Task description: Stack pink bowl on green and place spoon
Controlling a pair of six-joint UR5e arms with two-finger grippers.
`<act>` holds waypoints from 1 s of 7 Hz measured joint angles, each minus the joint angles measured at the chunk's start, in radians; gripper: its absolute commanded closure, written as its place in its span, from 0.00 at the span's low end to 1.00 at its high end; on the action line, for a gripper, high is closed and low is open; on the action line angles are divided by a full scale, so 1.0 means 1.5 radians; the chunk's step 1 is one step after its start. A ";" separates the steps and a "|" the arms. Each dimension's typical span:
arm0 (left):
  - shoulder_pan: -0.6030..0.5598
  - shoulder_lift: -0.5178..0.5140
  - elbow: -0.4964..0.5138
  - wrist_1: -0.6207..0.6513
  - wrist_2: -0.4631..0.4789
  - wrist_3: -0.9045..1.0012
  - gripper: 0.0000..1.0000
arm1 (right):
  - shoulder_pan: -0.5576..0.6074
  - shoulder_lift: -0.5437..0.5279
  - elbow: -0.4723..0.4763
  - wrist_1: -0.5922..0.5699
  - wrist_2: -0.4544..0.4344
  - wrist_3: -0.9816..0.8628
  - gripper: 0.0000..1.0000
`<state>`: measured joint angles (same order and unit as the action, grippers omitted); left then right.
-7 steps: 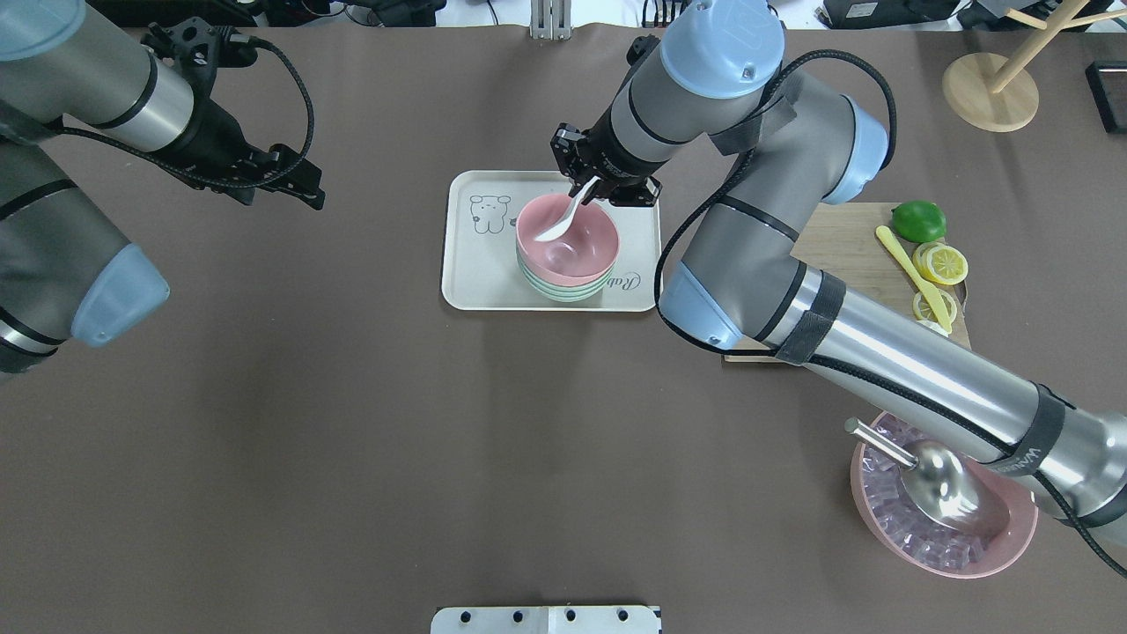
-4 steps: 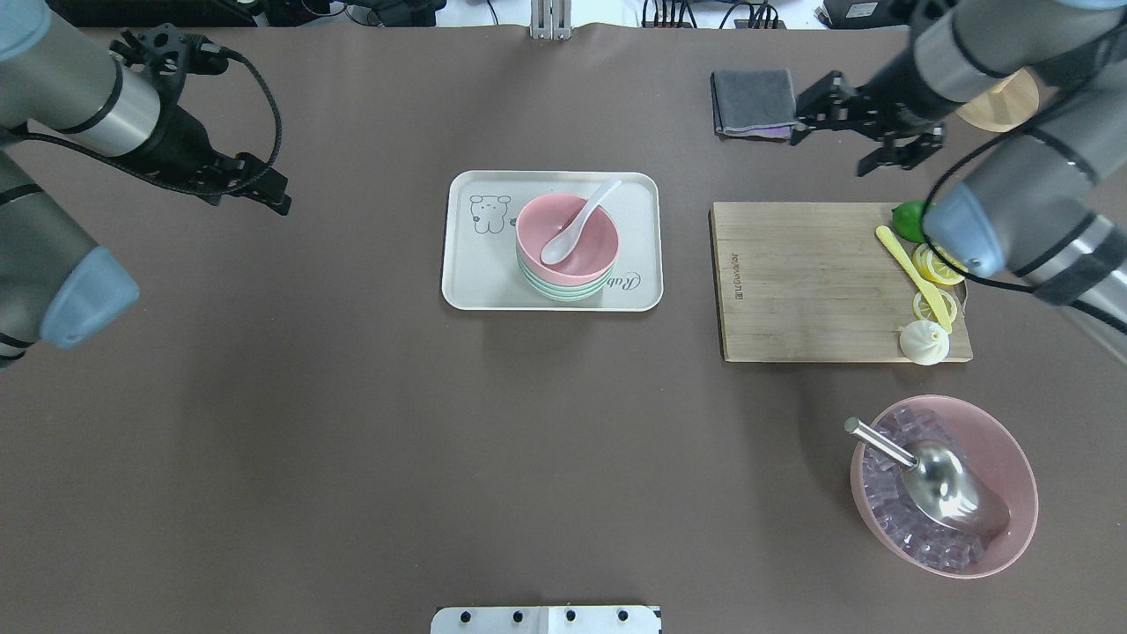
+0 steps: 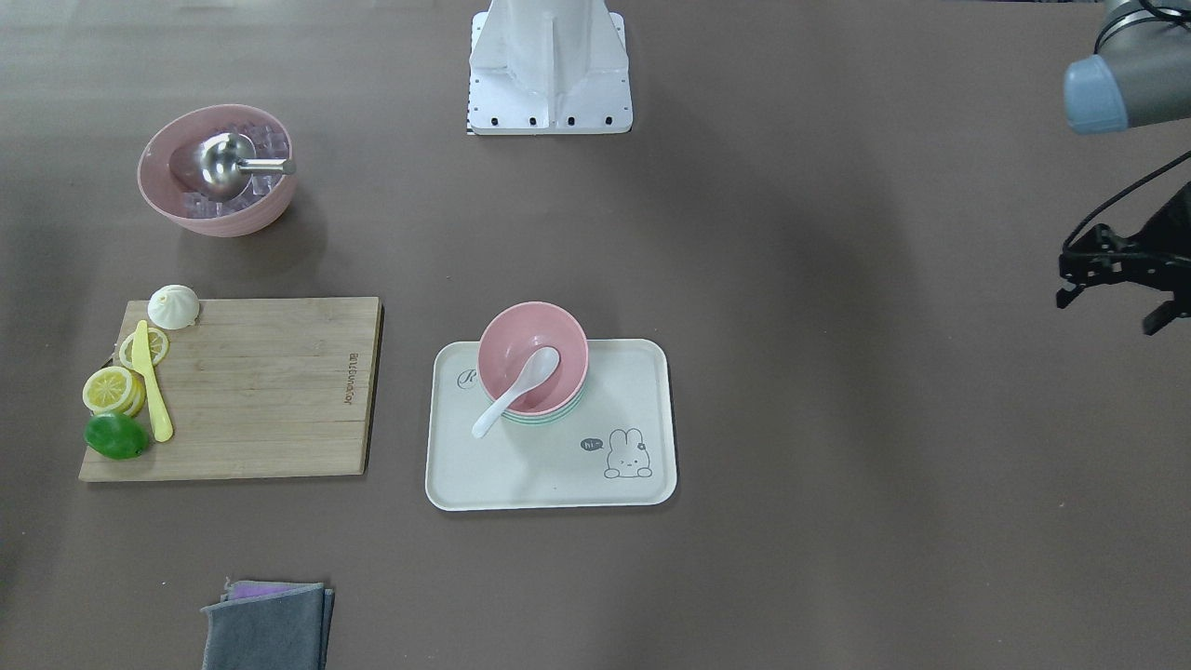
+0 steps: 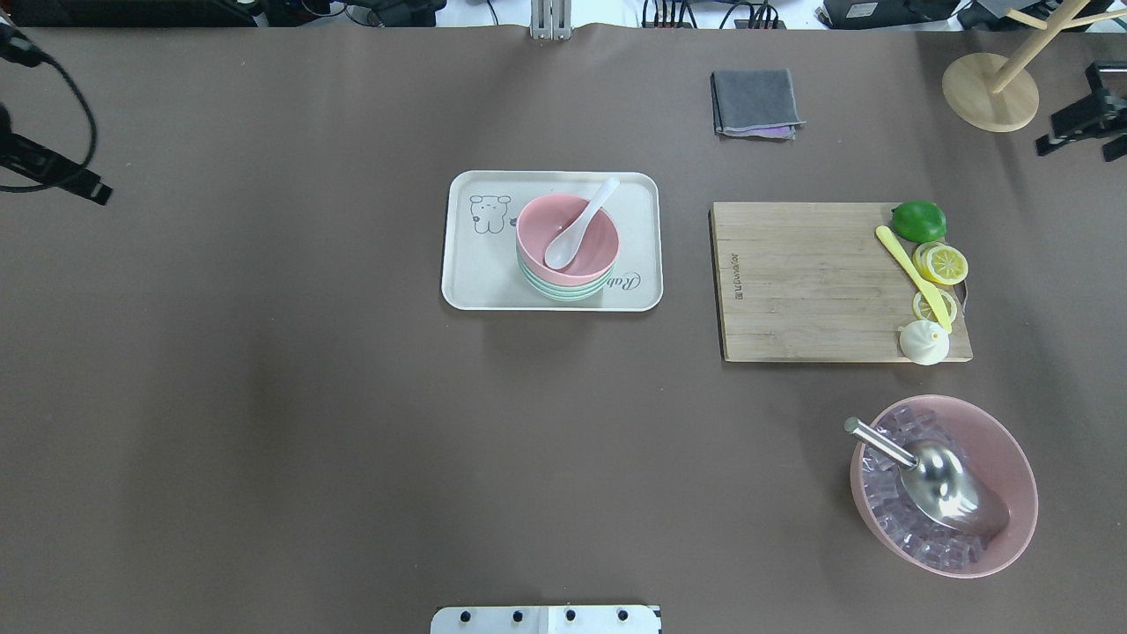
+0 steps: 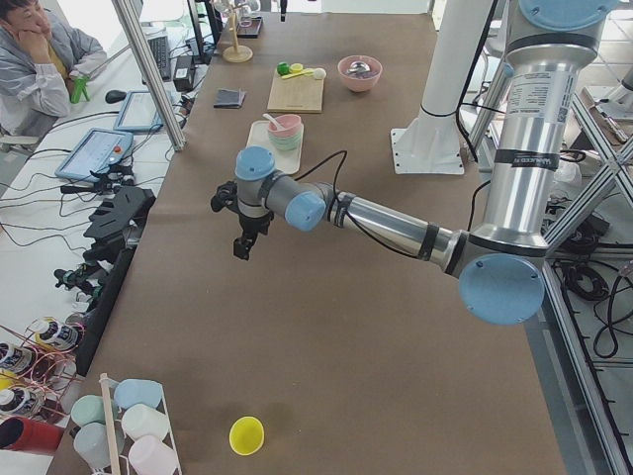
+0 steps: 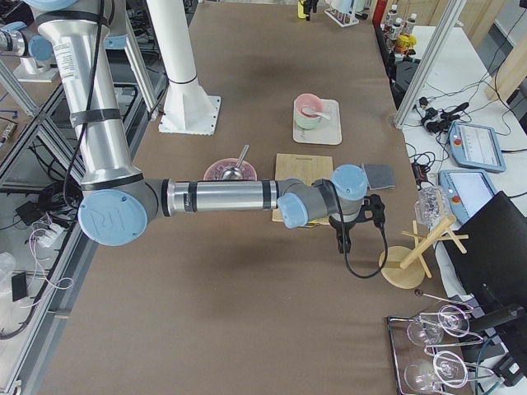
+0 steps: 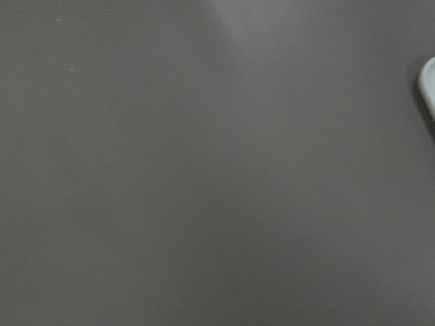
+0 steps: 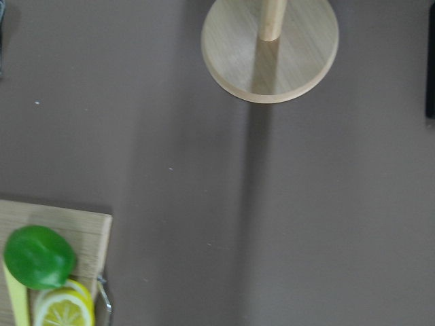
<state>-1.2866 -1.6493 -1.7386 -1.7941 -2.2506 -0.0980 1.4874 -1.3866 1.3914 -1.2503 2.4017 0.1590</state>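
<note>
Job seemingly done, the left gripper point(image 3: 1107, 314) and right gripper point(image 4: 1076, 151) are hanging spread, empty, far from the spoon point(image 4: 577, 231).

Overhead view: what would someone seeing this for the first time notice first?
Most likely the pink bowl stacked on the green bowl on the cream tray at the table's centre, with a white spoon leaning inside it. Next, to the right, the wooden cutting board with a lime and lemon slices, and nearer the robot a large pink ice bowl holding a metal scoop.
</note>
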 measured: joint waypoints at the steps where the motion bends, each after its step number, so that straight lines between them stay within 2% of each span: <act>1: -0.016 0.027 0.014 0.000 -0.001 0.028 0.02 | 0.020 -0.002 -0.016 -0.007 0.003 -0.055 0.00; 5: -0.037 0.051 0.043 0.007 -0.006 0.039 0.02 | 0.036 -0.002 -0.017 -0.024 0.006 -0.089 0.00; 7: -0.085 0.045 0.077 0.012 -0.042 0.040 0.02 | 0.036 -0.001 -0.015 -0.026 0.012 -0.089 0.00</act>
<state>-1.4139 -1.5819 -1.6231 -1.7765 -2.3134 -0.0385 1.5416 -1.3878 1.3692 -1.2900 2.4195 0.0260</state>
